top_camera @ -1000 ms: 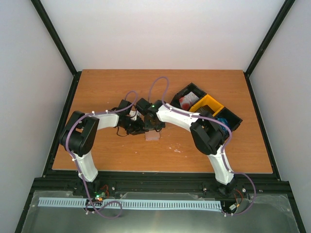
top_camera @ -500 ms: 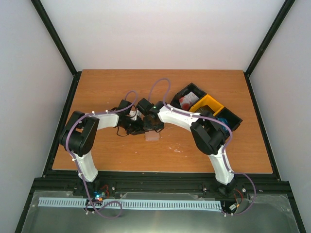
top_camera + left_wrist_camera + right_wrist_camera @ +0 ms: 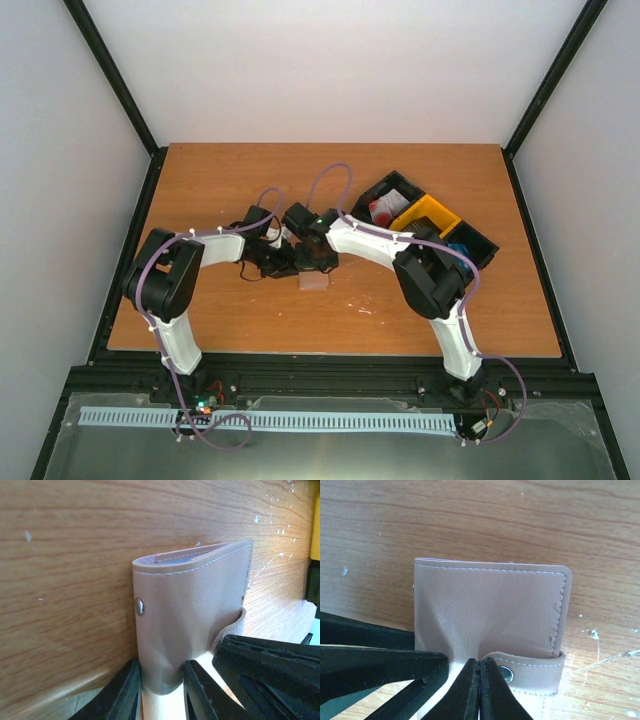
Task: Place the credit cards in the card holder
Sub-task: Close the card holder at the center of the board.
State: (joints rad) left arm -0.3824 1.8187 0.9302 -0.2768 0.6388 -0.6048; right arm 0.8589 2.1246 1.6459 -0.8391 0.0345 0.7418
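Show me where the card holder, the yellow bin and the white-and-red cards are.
card holder (image 3: 490,607), right wrist view, middle of its tan-pink cover.
yellow bin (image 3: 430,213), top external view, its yellow inside.
white-and-red cards (image 3: 383,210), top external view, their upper face.

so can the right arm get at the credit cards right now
Probably not yet: the right gripper is pinched shut on the card holder. The credit cards lie uncovered in the black bin beside that arm.
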